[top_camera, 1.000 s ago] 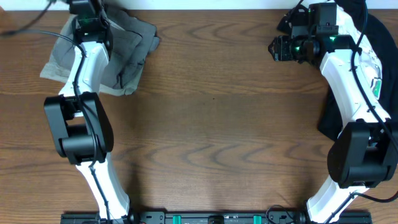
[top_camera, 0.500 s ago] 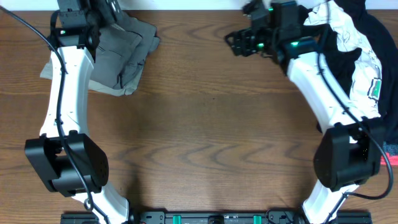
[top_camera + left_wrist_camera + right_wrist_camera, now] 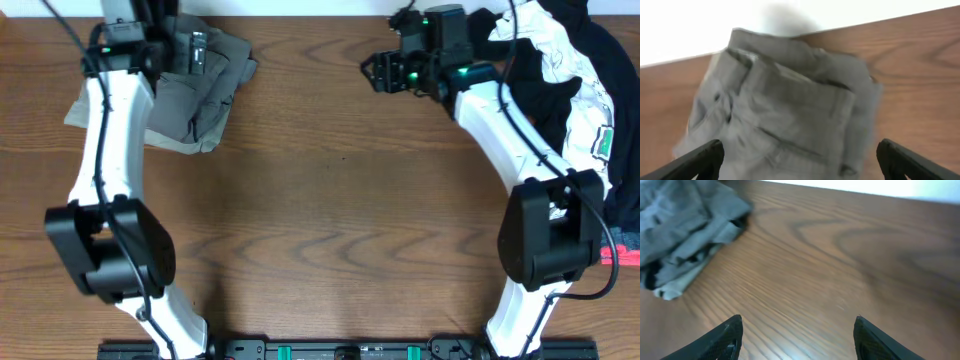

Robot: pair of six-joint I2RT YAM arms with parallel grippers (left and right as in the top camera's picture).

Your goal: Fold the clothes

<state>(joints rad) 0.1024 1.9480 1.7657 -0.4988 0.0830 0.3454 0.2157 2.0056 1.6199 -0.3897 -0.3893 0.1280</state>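
The grey shorts (image 3: 195, 95) lie folded at the table's back left; they fill the left wrist view (image 3: 785, 105) and show at the left of the right wrist view (image 3: 680, 230). My left gripper (image 3: 170, 45) is open and empty above the shorts (image 3: 800, 160). My right gripper (image 3: 378, 72) is open and empty over bare wood at the back centre (image 3: 797, 337). A heap of black garments (image 3: 590, 70) and a white shirt (image 3: 565, 60) lies at the back right, behind the right arm.
The table's far edge meets a white wall (image 3: 690, 25). A pink-red piece (image 3: 625, 252) shows at the right edge. Bare wooden table (image 3: 340, 200) lies between the arms.
The right arm swung left from the clothes heap to the back centre, then held. The left arm drew back from the far edge over the grey shorts.
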